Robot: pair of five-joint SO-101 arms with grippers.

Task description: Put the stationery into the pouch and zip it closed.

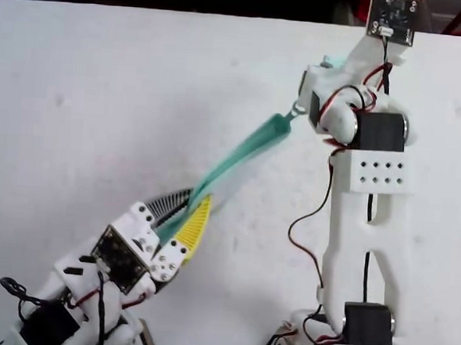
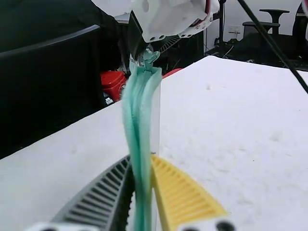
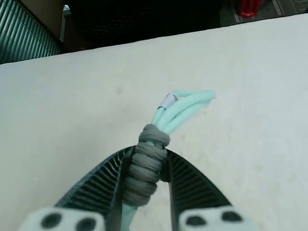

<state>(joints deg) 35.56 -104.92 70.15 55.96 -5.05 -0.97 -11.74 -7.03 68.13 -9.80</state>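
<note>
A: High: pouch (image 1: pixel 239 157) stretched taut, left gripper (image 1: pixel 182 216) at 7 o'clock clamping one end, right gripper (image 1: pixel 305 107) at 1 o'clock.
B: Left wrist: pouch edge-on, squeezed between its jaws.
A: Right wrist: jaws pinch grey pull (image 3: pixel 147 166). Suggest: left anchors, right draws pull straight along zip.

The right gripper (image 3: pixel 147 155) pinches a grey knotted cord (image 3: pixel 144 171) joined to the mint pouch (image 3: pixel 185 103) over the table (image 3: pixel 72 106).
</note>
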